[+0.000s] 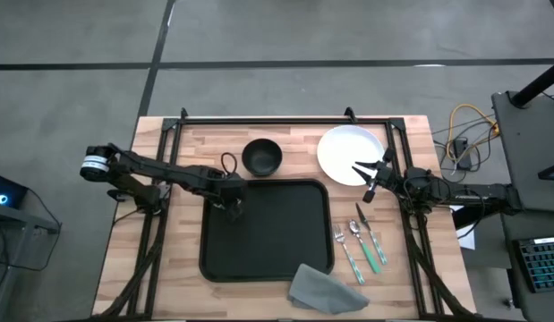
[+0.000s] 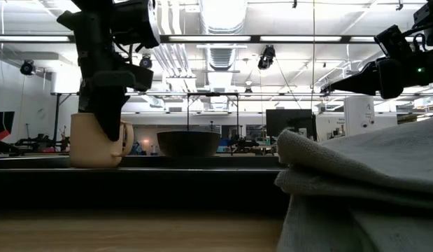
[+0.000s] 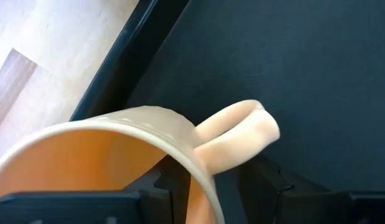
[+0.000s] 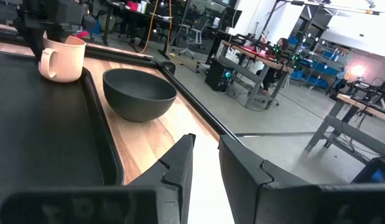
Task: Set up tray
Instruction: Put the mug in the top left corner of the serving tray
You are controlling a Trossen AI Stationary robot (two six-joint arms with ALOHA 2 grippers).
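A cream mug (image 2: 94, 143) stands upright on the far left corner of the black tray (image 1: 277, 233); it also shows in the right wrist view (image 4: 64, 59). My left gripper (image 1: 234, 207) is over it, part open around its rim. My right gripper (image 1: 370, 176) is open and empty, hovering above the near right part of the white plate (image 1: 344, 148), which lies on the table beyond the tray's far right corner. My left gripper straddles the mug's rim wall (image 3: 201, 177) right beside the handle (image 3: 239, 137), one finger inside the mug and one outside. The fingers come from above, pointing down. The mug stands upright with its base on the tray.
A dark bowl (image 1: 261, 156) stands on the table just beyond the tray's far edge. A fork (image 1: 345, 250), spoon (image 1: 359, 241) and knife (image 1: 370, 237) with green handles lie right of the tray. A grey folded napkin (image 1: 326, 286) lies at the tray's near right corner.
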